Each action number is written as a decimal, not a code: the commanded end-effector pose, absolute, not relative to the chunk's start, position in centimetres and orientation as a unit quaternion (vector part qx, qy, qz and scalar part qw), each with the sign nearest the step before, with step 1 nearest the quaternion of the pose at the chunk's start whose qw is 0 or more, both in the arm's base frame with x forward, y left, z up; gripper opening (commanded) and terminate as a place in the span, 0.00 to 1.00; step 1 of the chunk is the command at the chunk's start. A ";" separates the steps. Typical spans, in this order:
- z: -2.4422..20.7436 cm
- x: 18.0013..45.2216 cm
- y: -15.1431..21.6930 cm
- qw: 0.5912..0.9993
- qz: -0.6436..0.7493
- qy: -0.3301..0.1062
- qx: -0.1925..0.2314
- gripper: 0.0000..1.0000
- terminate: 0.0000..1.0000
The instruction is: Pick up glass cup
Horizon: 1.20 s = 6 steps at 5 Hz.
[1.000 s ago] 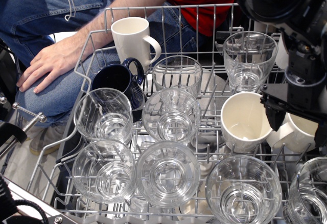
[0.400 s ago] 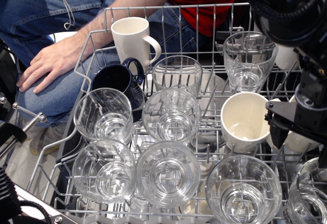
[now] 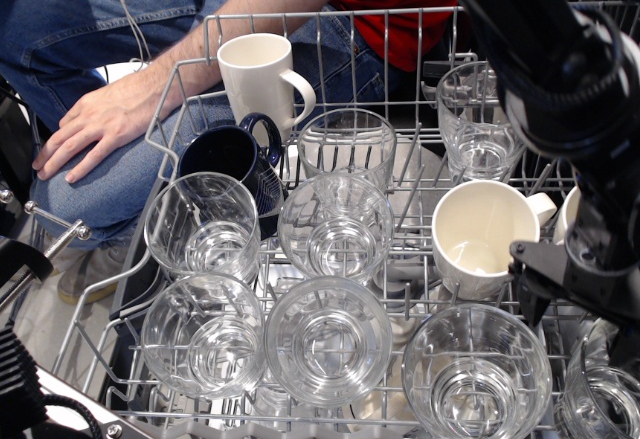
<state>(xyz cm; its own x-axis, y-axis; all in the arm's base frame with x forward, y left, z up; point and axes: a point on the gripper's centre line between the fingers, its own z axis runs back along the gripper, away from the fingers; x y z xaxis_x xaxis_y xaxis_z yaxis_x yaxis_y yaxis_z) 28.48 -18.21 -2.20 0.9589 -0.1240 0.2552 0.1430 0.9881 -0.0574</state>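
Several clear glass cups stand upright in a wire dish rack (image 3: 190,69). One glass cup (image 3: 603,399) sits at the bottom right corner, partly cut off by the frame edge. My black gripper (image 3: 582,311) hangs just above it with its jaws apart and nothing between them; its left fingertip (image 3: 530,294) is beside the white mug (image 3: 480,236). Other glass cups include one at the front (image 3: 476,371), one in the middle (image 3: 335,227) and one at the back right (image 3: 480,129), partly hidden by my arm.
A tall white mug (image 3: 258,74) and a dark blue mug (image 3: 232,156) stand at the back left of the rack. Another white mug (image 3: 568,214) is mostly hidden behind my arm. A person in jeans and a red shirt sits behind the rack, hand (image 3: 95,124) on knee.
My gripper has moved down and slightly toward the front, from beside the white mugs to just above the bottom right glass cup. The person's other hand has come into view at the top left.
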 end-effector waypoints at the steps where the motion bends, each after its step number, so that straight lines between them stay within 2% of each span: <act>1: -3.0 28.7 -19.4 0.987 -0.056 -0.148 -0.023 1.00 0.00; 2: -4.3 28.5 -20.4 0.987 -0.041 -0.156 0.004 1.00 0.00; 3: -4.5 28.4 -20.8 0.987 -0.031 -0.157 0.002 0.00 0.00; 6: -2.4 28.2 -21.4 0.990 -0.011 -0.142 -0.008 0.00 0.00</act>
